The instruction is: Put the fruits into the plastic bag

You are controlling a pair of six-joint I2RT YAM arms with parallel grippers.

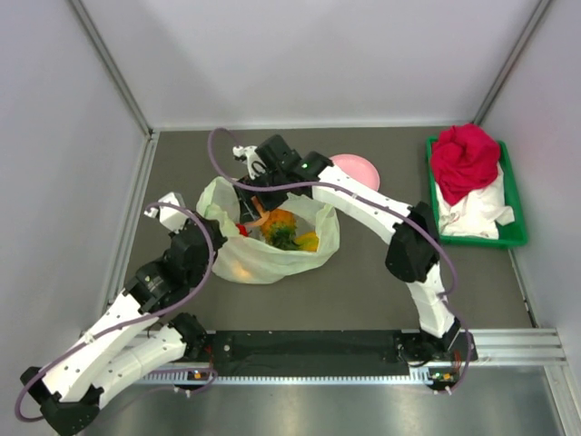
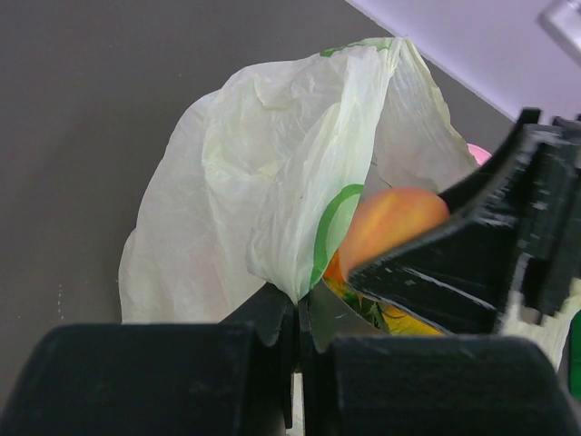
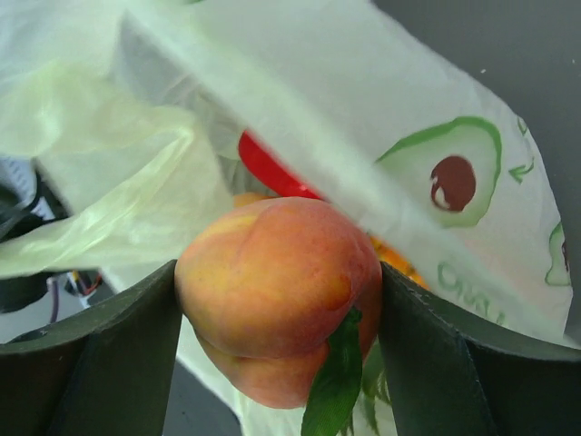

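The pale-green plastic bag (image 1: 272, 259) lies open in the middle of the table. Inside it I see a small pineapple (image 1: 280, 227) with a green crown, a yellow fruit (image 1: 309, 242) and a red one (image 1: 241, 229). My left gripper (image 1: 211, 207) is shut on the bag's left rim (image 2: 300, 227) and holds it up. My right gripper (image 1: 259, 202) is over the bag's mouth, shut on an orange-yellow peach-like fruit (image 3: 277, 291) with a green leaf. That fruit also shows in the left wrist view (image 2: 386, 222). The red fruit (image 3: 268, 168) lies below it inside the bag (image 3: 436, 182).
A round pink plate (image 1: 356, 168) sits just behind the right arm. A green tray (image 1: 510, 238) at the far right holds a red cloth bundle (image 1: 463, 159) and white cloth. Grey walls enclose the table on three sides.
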